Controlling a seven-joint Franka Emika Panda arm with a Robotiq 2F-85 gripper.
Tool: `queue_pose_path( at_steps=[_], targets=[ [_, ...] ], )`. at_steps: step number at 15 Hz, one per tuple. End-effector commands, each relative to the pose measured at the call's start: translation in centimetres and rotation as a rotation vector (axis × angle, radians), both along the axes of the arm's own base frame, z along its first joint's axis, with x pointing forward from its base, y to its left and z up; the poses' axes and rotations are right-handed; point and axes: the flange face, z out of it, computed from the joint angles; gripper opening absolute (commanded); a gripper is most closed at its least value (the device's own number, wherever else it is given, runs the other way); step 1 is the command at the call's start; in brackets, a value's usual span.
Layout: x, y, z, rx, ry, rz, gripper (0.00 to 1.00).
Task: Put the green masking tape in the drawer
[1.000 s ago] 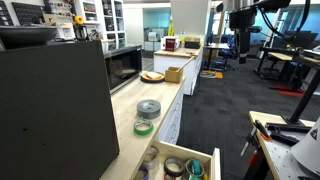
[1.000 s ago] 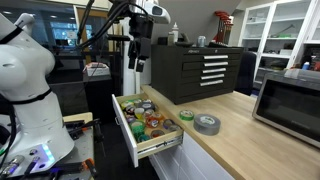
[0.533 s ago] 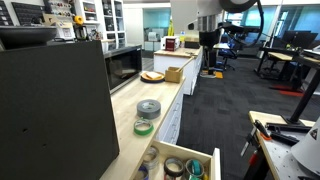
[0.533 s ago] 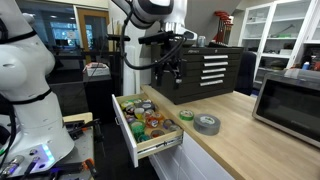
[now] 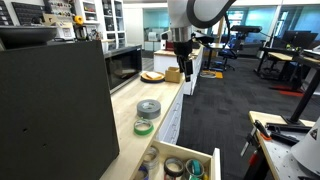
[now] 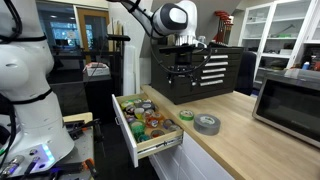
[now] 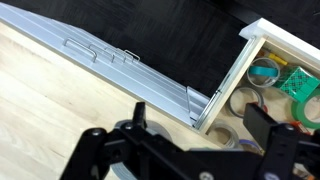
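Note:
The green masking tape (image 5: pixel 143 127) lies flat on the wooden counter, near the counter's edge beside the grey roll; it also shows in an exterior view (image 6: pixel 186 116). The drawer (image 5: pixel 206 165) stands pulled open below the counter edge, with several tape rolls inside; it shows in both exterior views (image 6: pixel 128 136) and at the right of the wrist view (image 7: pixel 232 72). My gripper (image 6: pixel 179 90) hangs in the air above the counter and the open drawer, well above the tape, also seen from afar (image 5: pixel 184 72). In the wrist view the gripper (image 7: pixel 200 140) is open and empty.
A thicker grey tape roll (image 6: pixel 207 124) lies next to the green one (image 5: pixel 148 108). A black tool chest (image 6: pixel 205 70) stands on the counter behind it, a microwave (image 6: pixel 290 98) further along. A plate (image 5: pixel 152 76) and a cardboard box (image 5: pixel 174 74) sit at the counter's far end.
The arm has swung from beside the counter over towards the drawer and the tape rolls and has come lower. The tapes and the drawer have not moved.

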Motion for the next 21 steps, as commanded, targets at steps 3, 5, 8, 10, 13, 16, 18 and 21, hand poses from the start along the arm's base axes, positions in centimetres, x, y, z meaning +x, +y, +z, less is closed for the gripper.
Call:
queue_pose_path(
  at_steps=[3,5,8,10,13,16,18,21],
  targets=[
    [1.6,2.7,1.8,0.026,-0.04,0.137,1.0],
    [1.5,2.7,1.1,0.01,-0.024,0.113,1.0],
    [1.6,2.8,1.3,0.01,-0.026,0.122,1.0],
    [1.6,2.8,1.3,0.01,-0.025,0.123,1.0],
    [1.8,2.9,0.2,0.02,-0.037,0.132,1.0],
    [2.8,4.0,-1.1,0.037,-0.084,0.178,1.0],
    [3.9,5.0,-2.2,0.044,-0.121,0.231,1.0],
    [5.3,6.6,-3.9,0.065,-0.161,0.326,1.0]
  ],
)
